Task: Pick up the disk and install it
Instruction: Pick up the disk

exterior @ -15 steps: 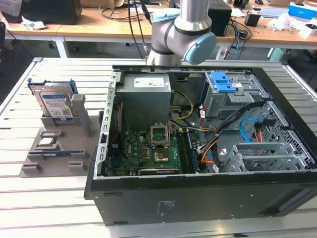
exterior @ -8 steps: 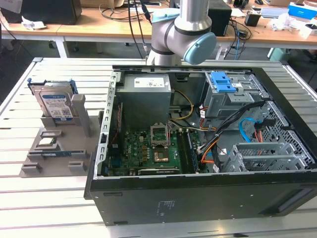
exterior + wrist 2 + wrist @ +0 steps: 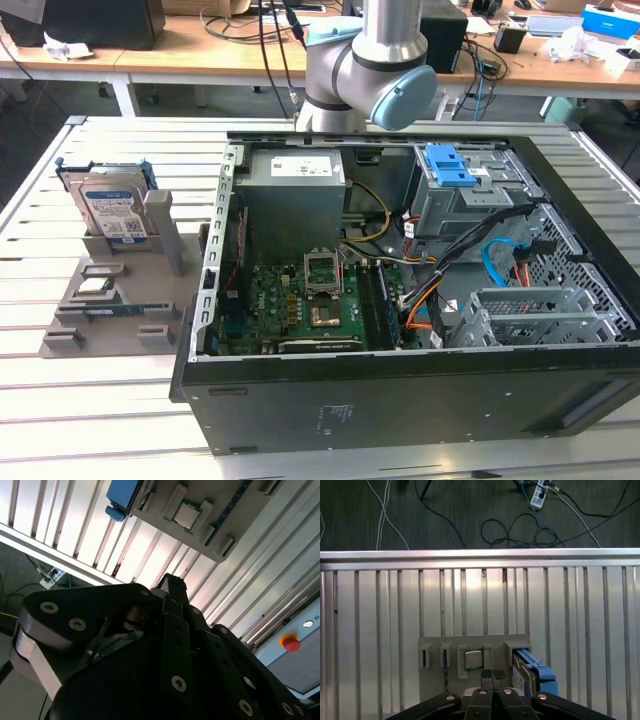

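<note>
When looking for the disk [image 3: 112, 208], look to the exterior view's left of the open computer case [image 3: 400, 400], close beside it, on the slatted metal surface [image 3: 60, 420]. Stands there on edge in a slot of a grey rack [image 3: 165, 235], label facing out, blue frame along the rim. Seems set upright so as to leave both flat faces free for a grip from above. Shares the rack with a small square chip [image 3: 95, 287] and a thin card [image 3: 118, 311], each in a nest of its own, probably to keep every part at a known spot.

Over the rack, in the first wrist view, find the claw [image 3: 492, 676], fingers brought together with nothing between them. Touches neither disk nor rack; looks to hang above them, at a height hard to judge. Counts, on this showing, as an early point in the job: nothing lifted, nothing fitted.

Farther out, note the computer case lying on its side with the cover off, surely to open the inside to reach from overhead. Holds a green board [image 3: 300, 300], a big grey box [image 3: 295, 185], loose cables and a metal bay topped by a blue latch plate [image 3: 450, 165]. Behind it, see the arm [image 3: 370, 60].
</note>
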Controlling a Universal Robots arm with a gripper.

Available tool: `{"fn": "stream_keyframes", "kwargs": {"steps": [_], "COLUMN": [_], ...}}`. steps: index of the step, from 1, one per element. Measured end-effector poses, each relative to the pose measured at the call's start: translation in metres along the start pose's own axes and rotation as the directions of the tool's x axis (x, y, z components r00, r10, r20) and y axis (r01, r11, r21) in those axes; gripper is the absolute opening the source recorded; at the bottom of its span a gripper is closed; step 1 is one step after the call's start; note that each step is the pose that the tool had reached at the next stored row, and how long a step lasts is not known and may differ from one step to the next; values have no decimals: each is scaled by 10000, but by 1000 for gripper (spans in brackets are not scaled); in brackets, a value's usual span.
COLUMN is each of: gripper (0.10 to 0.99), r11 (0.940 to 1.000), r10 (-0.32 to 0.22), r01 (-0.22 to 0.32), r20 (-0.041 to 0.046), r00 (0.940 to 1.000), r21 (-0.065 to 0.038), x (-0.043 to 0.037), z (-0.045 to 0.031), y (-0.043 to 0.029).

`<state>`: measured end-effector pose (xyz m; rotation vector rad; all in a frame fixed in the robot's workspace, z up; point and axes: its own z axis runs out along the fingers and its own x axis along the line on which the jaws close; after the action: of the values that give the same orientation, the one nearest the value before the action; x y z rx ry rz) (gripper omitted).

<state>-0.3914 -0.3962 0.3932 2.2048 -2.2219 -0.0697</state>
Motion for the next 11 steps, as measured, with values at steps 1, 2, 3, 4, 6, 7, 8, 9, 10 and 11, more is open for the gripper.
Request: {"fn": "stream_keyframes", "kwargs": {"steps": [1,2,3,4,6,7,8,9,10,11], "gripper": [106,106,106,106,106,106,106,106,106,114], "r11": [9999,9998,9997,9997,9997,9997,9997,9997,9997,9997], "r10": [-116,-196,-233,-235,-239,-241,-243,-246,-248,-249], "r01": [116,196,233,235,239,241,243,246,248,249], "r20": [-5,-8,-10,-10,-10,-10,-10,-10,-10,-11], "r00": [9999,9998,9997,9997,9997,9997,9997,9997,9997,9997], "r21": [-3,-5,-6,-7,-6,-6,-6,-6,-7,-7], "x": [0,0,0,0,0,0,0,0,0,0], "z": [0,0,0,0,0,0,0,0,0,0], "y": [0,0,0,0,0,0,0,0,0,0]}}
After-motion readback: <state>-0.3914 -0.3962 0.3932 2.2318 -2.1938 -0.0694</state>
